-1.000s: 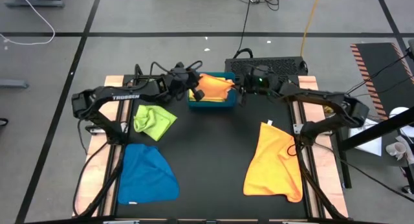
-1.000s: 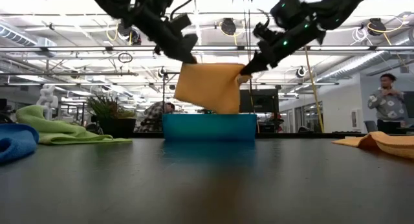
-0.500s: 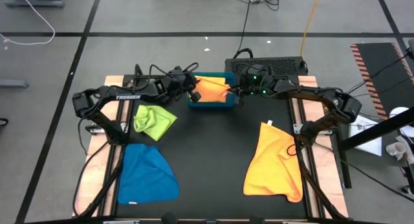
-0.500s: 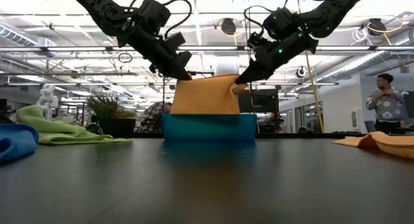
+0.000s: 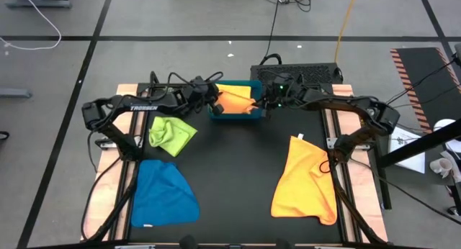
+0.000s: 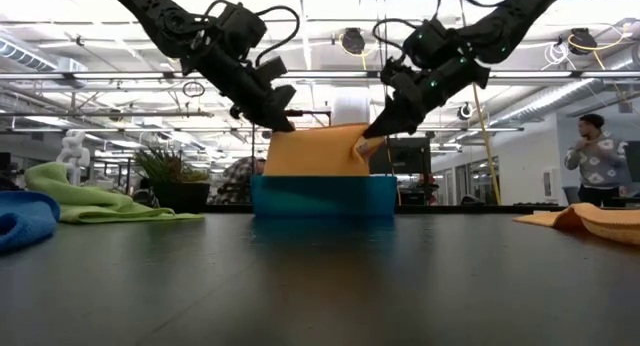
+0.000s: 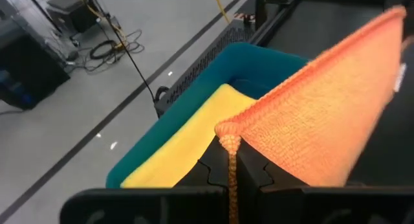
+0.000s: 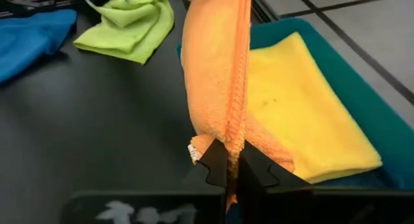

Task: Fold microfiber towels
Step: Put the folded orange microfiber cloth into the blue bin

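Observation:
A folded orange towel [image 5: 234,100] is held over the teal tray [image 5: 234,114] at the table's far middle; it also shows in the low view [image 6: 320,151]. My left gripper [image 5: 214,99] is shut on its left end, my right gripper [image 5: 260,103] on its right end. A folded yellow towel [image 7: 187,140] lies flat in the tray. A lime green towel [image 5: 171,132], a blue towel [image 5: 164,192] and a second orange towel [image 5: 306,180] lie on the table. My left gripper pinches the folded towel's upper left corner [image 7: 228,132] between its two fingers, slanting down from the left; several layers. The towel stretches away toward my other gripper. My right gripper pinches the towel's upper right corner [image 8: 233,136] between its two fingers, slanting down from the right, on a hemmed edge of several layers. The towel's top edge runs fairly straight between both grippers, and its lower part reaches into the tray.
The tray's teal walls [image 6: 322,196] stand right below the held towel. A black box with cables [image 5: 295,73] sits just beyond the table's far edge. A potted plant [image 6: 165,176] and a person [image 6: 598,161] show beyond the table.
Both grippers have gone down toward the tray and slightly toward the table's near edge, still shut on the orange towel. The towel, which hung with its lower edge just above the tray's rim, has sunk with its lower part inside the tray.

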Motion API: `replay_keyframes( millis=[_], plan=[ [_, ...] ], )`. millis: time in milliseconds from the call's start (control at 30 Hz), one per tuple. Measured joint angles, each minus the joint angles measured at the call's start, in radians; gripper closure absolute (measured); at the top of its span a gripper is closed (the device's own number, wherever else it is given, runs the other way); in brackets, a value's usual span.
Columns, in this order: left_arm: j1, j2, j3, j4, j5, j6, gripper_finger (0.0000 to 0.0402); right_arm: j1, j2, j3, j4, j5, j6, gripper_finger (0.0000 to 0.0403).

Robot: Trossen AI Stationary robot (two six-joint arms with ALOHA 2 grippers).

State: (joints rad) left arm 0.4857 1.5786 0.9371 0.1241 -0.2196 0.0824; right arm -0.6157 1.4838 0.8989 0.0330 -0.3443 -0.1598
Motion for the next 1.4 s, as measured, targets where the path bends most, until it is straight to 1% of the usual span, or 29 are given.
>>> replay_keyframes(
  millis=[100,200,367,433,600,700,800,867,900,933,1000,1067,1200,1333,1400],
  plan=[
    [0.007,0.028,-0.001,-0.022,-0.006,-0.013,0.0401,-0.004,0.030,0.000,0.011,0.002,0.001,0.0403],
    [0.023,0.073,0.000,0.010,-0.010,-0.014,0.0401,-0.014,0.055,0.000,0.022,0.009,0.000,0.0403],
    [0.041,0.115,-0.001,0.058,-0.011,-0.018,0.0401,-0.025,0.087,0.000,0.075,0.097,-0.049,0.0403],
    [0.044,0.122,-0.001,0.068,-0.034,-0.018,0.0401,-0.026,0.116,0.000,0.121,0.107,-0.075,0.0399],
    [0.057,0.123,-0.003,0.044,-0.132,-0.007,0.0401,-0.028,0.195,0.000,0.244,0.113,-0.113,0.0381],
    [0.080,0.124,-0.005,0.039,-0.146,0.002,0.0399,-0.036,0.233,-0.005,0.263,0.164,-0.116,0.0371],
    [0.095,0.138,-0.004,0.060,-0.128,0.026,0.0390,-0.042,0.241,-0.004,0.278,0.197,-0.116,0.0357],
    [0.108,0.145,-0.005,0.064,-0.069,0.066,0.0383,-0.046,0.243,-0.002,0.279,0.202,-0.116,0.0345],
    [0.114,0.158,-0.004,0.095,-0.040,0.092,0.0382,-0.046,0.243,-0.002,0.276,0.202,-0.114,0.0339],
    [0.117,0.170,-0.002,0.127,-0.013,0.117,0.0382,-0.046,0.240,-0.002,0.278,0.205,-0.114,0.0333],
    [0.126,0.181,-0.004,0.134,0.022,0.136,0.0388,-0.045,0.226,-0.002,0.286,0.215,-0.114,0.0323],
    [0.127,0.203,-0.002,0.171,0.034,0.147,0.0396,-0.045,0.217,-0.002,0.299,0.215,-0.114,0.0315],
    [0.131,0.216,-0.003,0.175,0.037,0.157,0.0394,-0.045,0.205,-0.002,0.294,0.215,-0.112,0.0304],
    [0.122,0.206,-0.003,0.182,0.042,0.192,0.0397,-0.044,0.186,-0.002,0.284,0.210,-0.114,0.0297],
    [0.111,0.186,0.000,0.182,0.058,0.214,0.0398,-0.044,0.165,-0.002,0.268,0.188,-0.118,0.0291]
  ],
)
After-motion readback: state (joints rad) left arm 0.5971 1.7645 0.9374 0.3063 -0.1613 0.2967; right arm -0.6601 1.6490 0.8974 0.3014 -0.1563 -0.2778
